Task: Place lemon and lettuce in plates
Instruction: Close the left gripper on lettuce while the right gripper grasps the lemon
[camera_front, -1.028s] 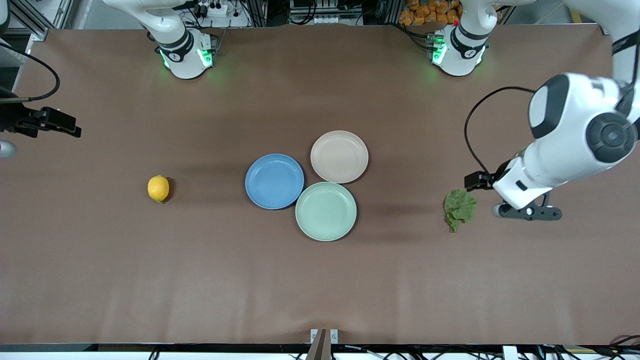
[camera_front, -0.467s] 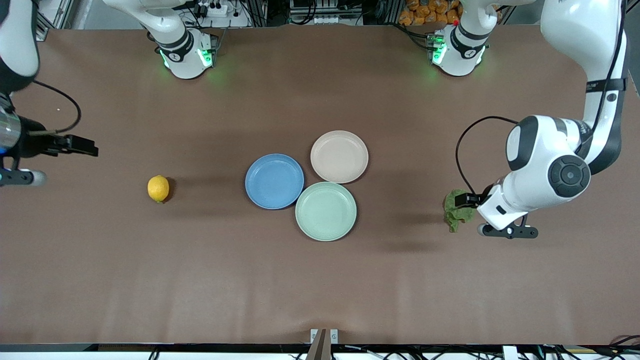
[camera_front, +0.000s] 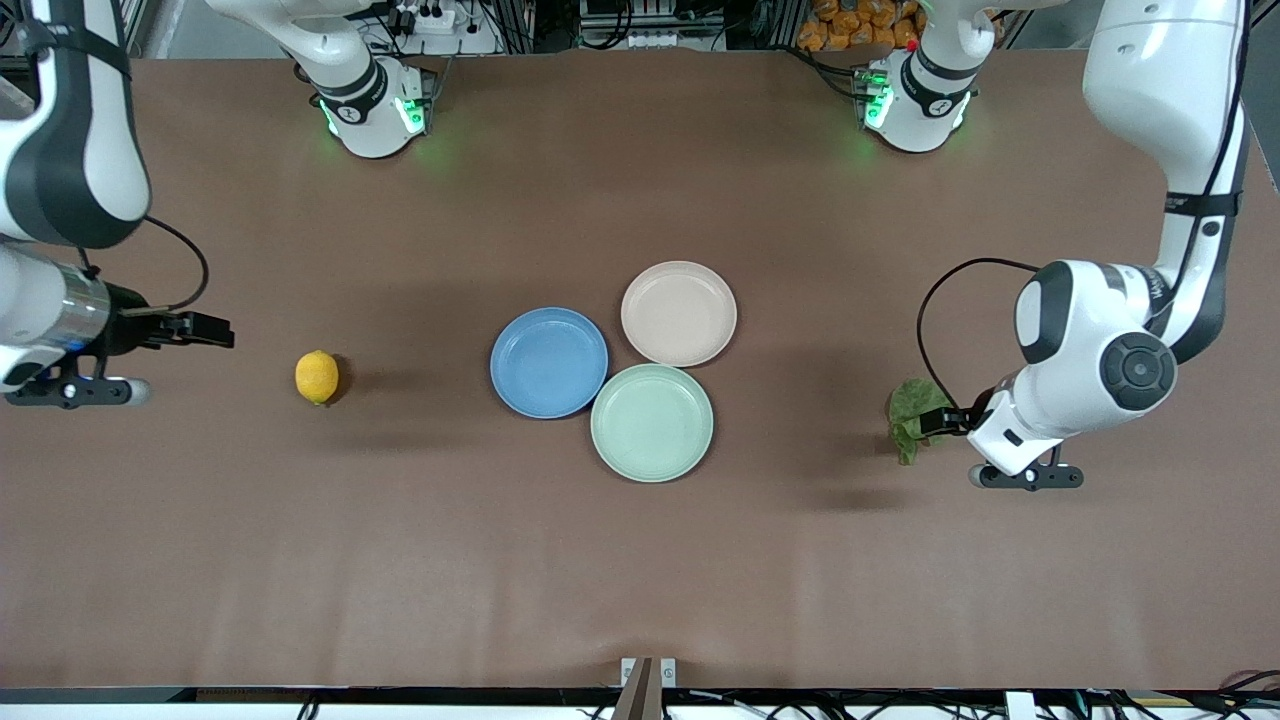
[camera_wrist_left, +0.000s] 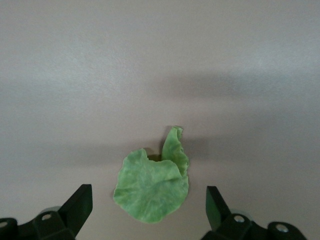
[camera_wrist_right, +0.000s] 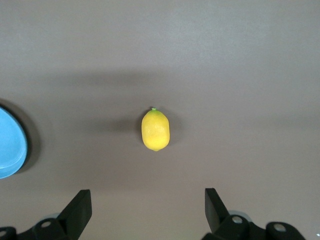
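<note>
I see my right gripper (camera_front: 205, 330) spread wide and empty, over bare table near the dimpled oval lemon (camera_front: 317, 377). The smooth blue plate (camera_front: 549, 362) and beige-pink plate (camera_front: 679, 313) sit mid-table. My left gripper (camera_wrist_left: 149, 207) hangs wide open, empty, over the ruffled lettuce (camera_front: 912, 412).

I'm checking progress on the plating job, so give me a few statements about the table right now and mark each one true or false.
1. The lemon lies on the bare table. True.
2. The lettuce is on the blue plate. False: it lies on the table toward the left arm's end.
3. The left claw is open over the lettuce. True.
4. The right claw grips the lemon. False: it is open, apart from the lemon.
5. The beige plate holds nothing. True.
</note>
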